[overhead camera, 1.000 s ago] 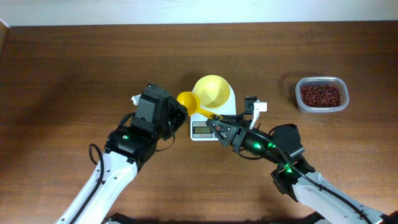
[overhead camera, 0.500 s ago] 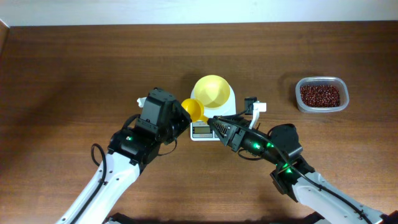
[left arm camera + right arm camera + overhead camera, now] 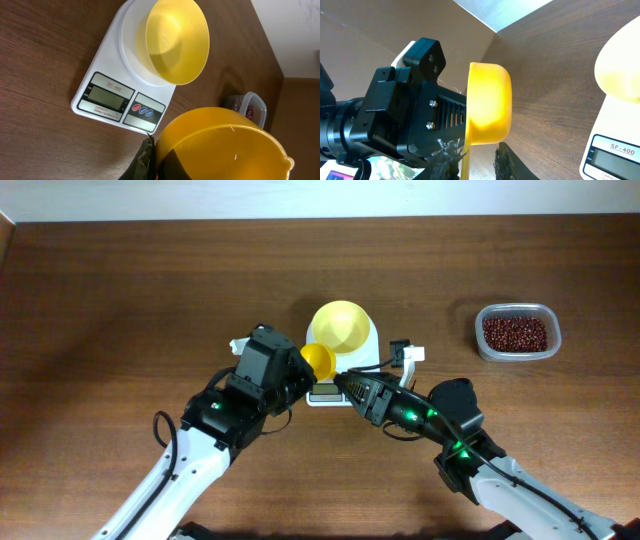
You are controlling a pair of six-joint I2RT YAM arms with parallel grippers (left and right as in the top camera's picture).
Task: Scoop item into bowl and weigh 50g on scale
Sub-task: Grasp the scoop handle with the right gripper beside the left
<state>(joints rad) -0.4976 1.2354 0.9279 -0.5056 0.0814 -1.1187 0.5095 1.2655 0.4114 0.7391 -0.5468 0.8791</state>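
Brown worktop [image 3: 120, 280], centre: white scale [image 3: 112, 60] carrying the empty pale bowl [image 3: 177, 40]. Tub [image 3: 480, 340] of beans [image 3: 516, 333] stands well apart, toward the far right corner. Scoop [image 3: 318, 361], empty, hangs over the scale's front. The left gripper [image 3: 298, 376] appears clamped on its cup; the right gripper [image 3: 473, 150] stands parted astride the handle, one finger clear. Beans are probably hard, smooth and prone to rolling, so best lifted by scoop, gripped at its stiff handle.
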